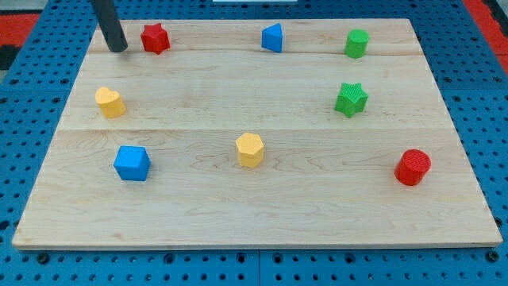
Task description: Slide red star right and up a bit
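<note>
**A:** Camera view, single frame. Red star (155, 38) sits in the upper left of the frame, near the far edge of the counter (254, 206). My tip (118, 48) rests just beside it on its left, a sliver of bare wood between them; contact not confirmed.

**B:** Claw state?

**A:** No claw on this rig, so nothing opens, closes or grips. Only a dark rod, tip down on the wood.

**B:** Neighbours?

**A:** Blue block (272, 38), wedge-like, well apart to the right along the same top row. Green cylinder (357, 43) farther right. Yellow block (110, 102) below my tip. Green star (351, 98), blue cube (132, 163), yellow hexagonal block (250, 149) and red cylinder (413, 167) are all well clear.

**B:** How to push well?

**A:** My judgement: the tip is level with the star's lower left, which suits a right-and-slightly-up shove. Aim through the star's centre so it slides and does not spin off a point. Keep the stroke short; the far edge of the counter is close above, and the upward part should stay small. Stop well before the blue block.
</note>
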